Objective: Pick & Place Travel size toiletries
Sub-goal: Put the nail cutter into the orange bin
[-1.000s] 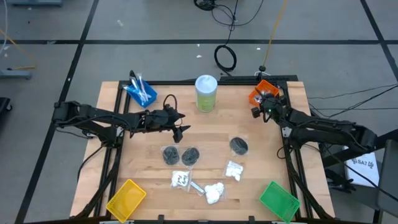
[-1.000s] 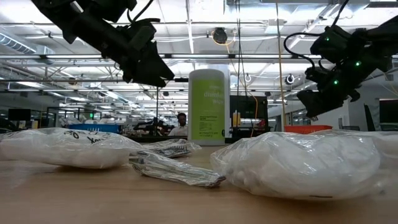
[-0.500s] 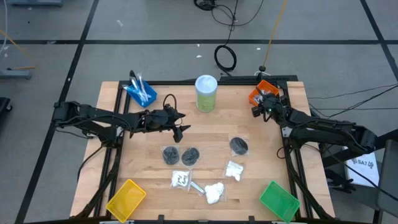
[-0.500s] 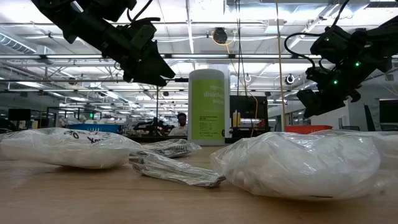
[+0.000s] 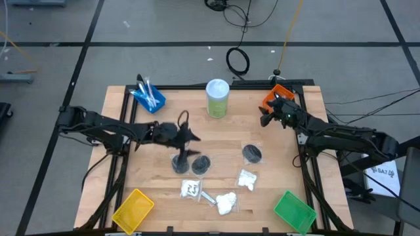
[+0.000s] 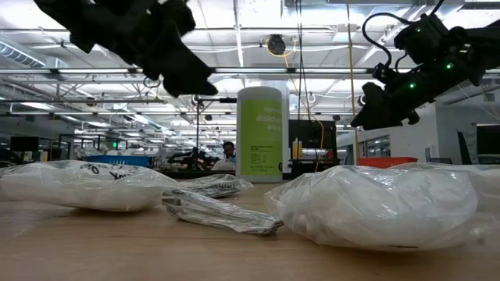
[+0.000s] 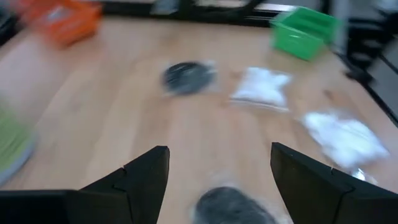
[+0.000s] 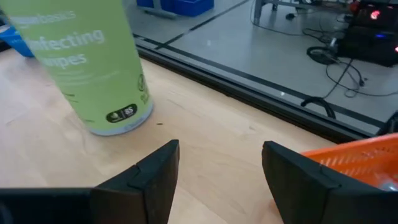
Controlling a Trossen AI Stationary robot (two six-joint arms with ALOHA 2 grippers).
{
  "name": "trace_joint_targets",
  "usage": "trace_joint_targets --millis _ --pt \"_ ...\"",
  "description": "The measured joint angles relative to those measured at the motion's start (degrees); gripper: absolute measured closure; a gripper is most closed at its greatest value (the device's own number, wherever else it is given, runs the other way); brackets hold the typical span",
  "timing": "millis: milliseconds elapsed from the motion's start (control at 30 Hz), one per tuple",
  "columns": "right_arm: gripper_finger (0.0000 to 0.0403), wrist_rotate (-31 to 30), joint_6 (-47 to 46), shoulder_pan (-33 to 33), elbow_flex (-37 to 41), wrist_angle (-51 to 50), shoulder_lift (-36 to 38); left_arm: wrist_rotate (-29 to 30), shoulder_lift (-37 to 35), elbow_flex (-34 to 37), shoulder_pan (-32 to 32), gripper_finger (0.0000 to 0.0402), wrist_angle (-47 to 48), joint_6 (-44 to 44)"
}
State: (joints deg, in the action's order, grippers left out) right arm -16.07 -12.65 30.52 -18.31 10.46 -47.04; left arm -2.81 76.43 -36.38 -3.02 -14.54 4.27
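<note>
3 dark discs point(image 5: 252, 153) and 3 white packets point(image 5: 247, 178) lie flat mid-table; sticks point(image 5: 148, 94) lean in blue bin point(image 5: 156, 103).

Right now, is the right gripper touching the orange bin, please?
Apart. The low view shows a gap between the open right gripper and the orange bin.

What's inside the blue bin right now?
The blue bin holds a few thin sticks, pale and dark, leaning out over its rim. Anything lying flat on its bottom beneath them cannot be seen from the high view.
</note>
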Motion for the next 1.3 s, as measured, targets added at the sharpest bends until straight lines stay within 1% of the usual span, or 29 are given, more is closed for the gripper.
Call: trace_joint_targets --millis 133,200,300,433,533,733,867,933,1067,1233,1300 --pt "0.019 -0.09 0.05 -0.79 0.0 0.24 0.04 1.88 2.03 -0.05 -6.79 0.0143 -4.53 -9.27" --pt "0.0189 -0.09 -0.03 -0.97 0.0 0.34 0.04 3.76 3.62 -0.07 -9.76 0.0149 -7.09 -12.01" --pt "0.0188 0.1 -0.14 -1.71 0.0 0.98 0.04 5.3 5.96 -0.87 -12.61 0.0158 -9.94 -12.77" --pt "0.0188 4.18 0.03 -2.86 0.0 3.1 0.02 5.37 9.35 -2.97 -14.95 0.0174 -8.99 -11.03" --pt "0.0189 4.51 0.07 -3.94 0.0 4.85 0.02 3.15 12.89 -8.2 -15.98 0.0186 -1.87 -9.62" --pt "0.019 4.39 0.06 -5.18 0.0 5.68 0.02 -2.15 22.92 -23.87 -16.66 0.0207 23.33 -10.46" --pt "0.019 4.4 0.05 -5.76 0.0 5.66 0.02 -5.23 29.12 -30.45 -16.64 0.0218 32.1 -13.12" --pt "0.019 4.41 0.05 -6.1 0.0 5.66 0.01 -6.86 31.96 -32.14 -16.66 0.0222 33.45 -12.73" --pt "0.0192 4.41 0.05 -7.1 0.0 5.66 0.02 -10.95 35.4 -34.06 -17.41 0.023 31.15 -11.5" --pt "0.0191 4.4 0.05 -8.02 0.0 6.3 0.02 -11.2 37.49 -34.34 -18.87 0.0233 27.89 -9.89" --pt "0.0191 4.4 0.06 -8.32 0.0 7.04 0.02 -9.53 37.57 -34.36 -19.26 0.0232 28.13 -9.44"
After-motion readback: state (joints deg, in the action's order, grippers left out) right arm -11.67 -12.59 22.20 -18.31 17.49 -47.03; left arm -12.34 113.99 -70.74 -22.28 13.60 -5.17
